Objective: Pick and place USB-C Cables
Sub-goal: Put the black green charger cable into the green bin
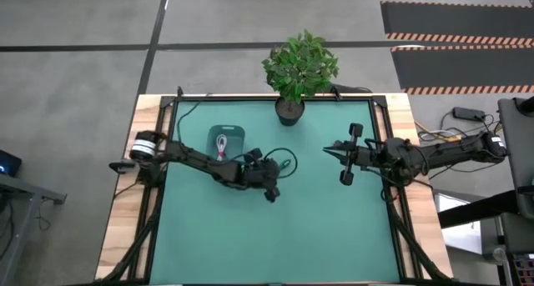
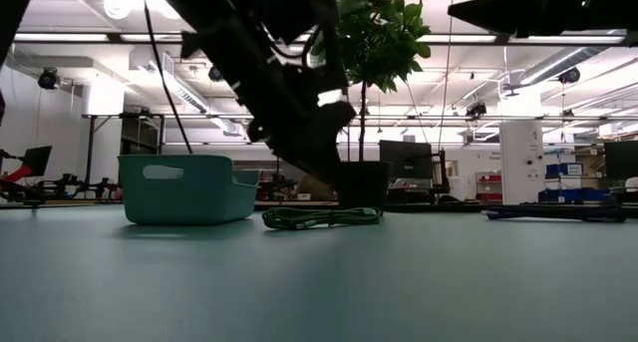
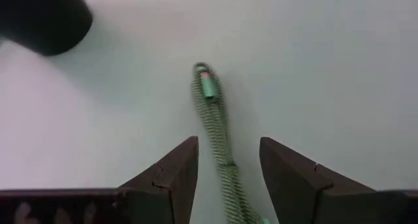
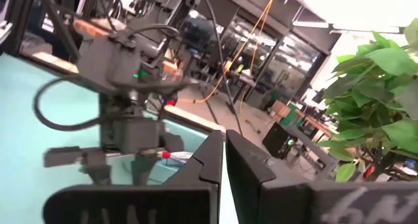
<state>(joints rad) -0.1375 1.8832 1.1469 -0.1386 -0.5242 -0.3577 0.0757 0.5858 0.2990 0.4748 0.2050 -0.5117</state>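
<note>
A green braided USB-C cable (image 3: 219, 136) lies flat on the green mat, with its plug end (image 3: 207, 87) pointing away from the wrist. It also shows in the low view (image 2: 321, 217) and the high view (image 1: 286, 163). My left gripper (image 3: 228, 160) hangs open just above it, one finger on either side, touching nothing (image 2: 321, 168). The pale teal bin (image 1: 225, 143) stands left of it with a white and red cable (image 1: 221, 144) inside. My right gripper (image 1: 328, 150) is shut, raised over the mat's right half and pointing left (image 4: 224, 152).
A potted plant (image 1: 296, 69) stands at the mat's far edge, its black pot (image 2: 361, 185) just behind the green cable. A dark, low, long thing (image 2: 558, 213) lies on the mat toward the right. The near half of the mat (image 1: 275, 244) is bare.
</note>
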